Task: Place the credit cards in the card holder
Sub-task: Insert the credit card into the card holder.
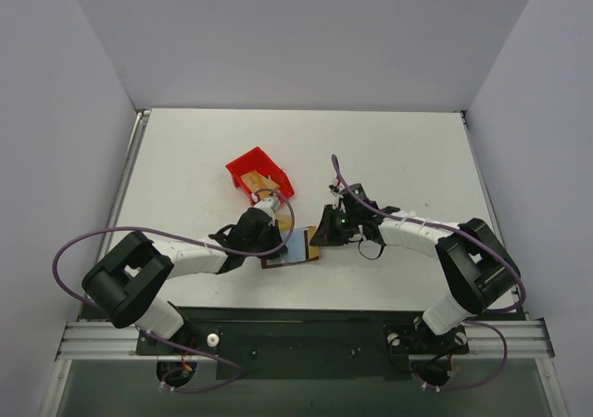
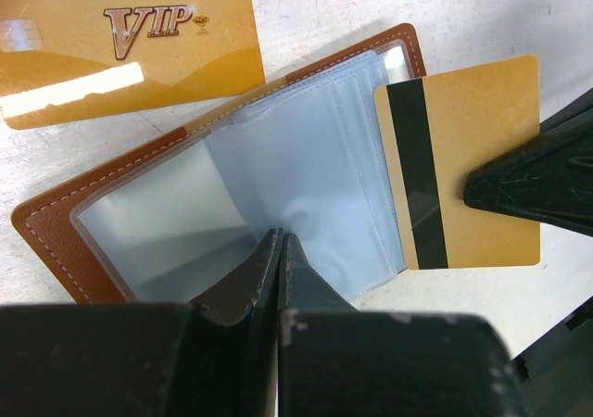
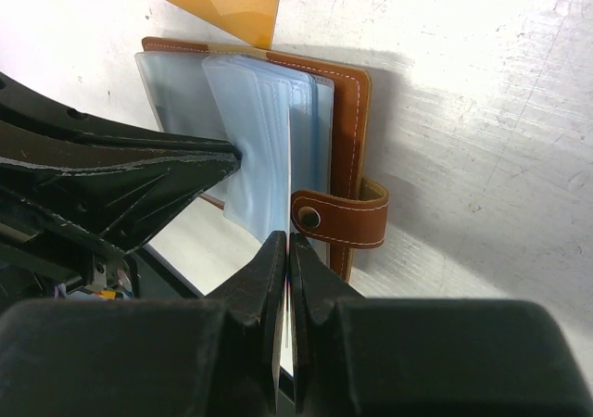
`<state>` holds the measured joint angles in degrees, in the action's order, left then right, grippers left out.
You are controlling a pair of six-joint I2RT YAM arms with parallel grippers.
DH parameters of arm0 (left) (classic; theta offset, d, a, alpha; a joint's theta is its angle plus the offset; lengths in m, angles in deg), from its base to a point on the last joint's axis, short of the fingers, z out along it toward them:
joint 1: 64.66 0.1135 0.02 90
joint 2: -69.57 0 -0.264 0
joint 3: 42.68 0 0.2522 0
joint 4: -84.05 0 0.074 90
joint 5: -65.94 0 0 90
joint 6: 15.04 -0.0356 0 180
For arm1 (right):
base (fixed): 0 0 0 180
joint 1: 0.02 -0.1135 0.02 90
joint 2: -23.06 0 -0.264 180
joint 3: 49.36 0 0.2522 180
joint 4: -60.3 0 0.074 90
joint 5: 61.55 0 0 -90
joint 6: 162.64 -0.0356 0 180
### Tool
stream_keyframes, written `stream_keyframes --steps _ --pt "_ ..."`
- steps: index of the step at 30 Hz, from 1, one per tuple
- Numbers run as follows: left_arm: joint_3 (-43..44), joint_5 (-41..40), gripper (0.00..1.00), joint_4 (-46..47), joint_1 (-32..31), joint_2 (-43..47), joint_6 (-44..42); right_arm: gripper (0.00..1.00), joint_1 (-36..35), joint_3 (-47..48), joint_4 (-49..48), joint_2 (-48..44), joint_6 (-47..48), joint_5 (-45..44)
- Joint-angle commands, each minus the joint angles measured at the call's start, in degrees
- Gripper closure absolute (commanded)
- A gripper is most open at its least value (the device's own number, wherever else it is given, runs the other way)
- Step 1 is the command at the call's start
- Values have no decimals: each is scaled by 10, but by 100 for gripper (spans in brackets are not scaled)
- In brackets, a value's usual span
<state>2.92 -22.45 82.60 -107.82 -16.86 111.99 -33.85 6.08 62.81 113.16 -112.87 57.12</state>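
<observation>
An open brown wallet is seen lying flat on the white surface, near the middle and toward the near edge, between the two hands. Its light blue pockets are turned up, and its snap tab sticks out on the right side. The left hand is closed almost fully, with one clear pocket leaf pinched between its fingers. The right hand is shut tight on a gold card, held by its plain side. The card's dark-striped edge is set against the right edge of the pockets; whether it has entered a pocket cannot be told. A second gold card, marked VIP, lies flat just beside the wallet. A red bin stands to the far left of the wallet.
</observation>
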Motion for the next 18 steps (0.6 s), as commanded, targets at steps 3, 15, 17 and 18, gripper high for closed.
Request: stream_keyframes --steps 3,15,17,18 --pt "-12 -10 100 -30 -2 -13 -5 100 3 -8 18 -2 16 -13" --pt "-12 -9 100 -29 -1 -14 -5 100 3 3 -23 43 -8 28" --pt "-12 -10 100 -28 -2 -14 -5 100 3 3 -26 44 -8 31" --pt "-12 -9 100 -28 -2 -14 -5 100 3 3 -26 44 -9 30"
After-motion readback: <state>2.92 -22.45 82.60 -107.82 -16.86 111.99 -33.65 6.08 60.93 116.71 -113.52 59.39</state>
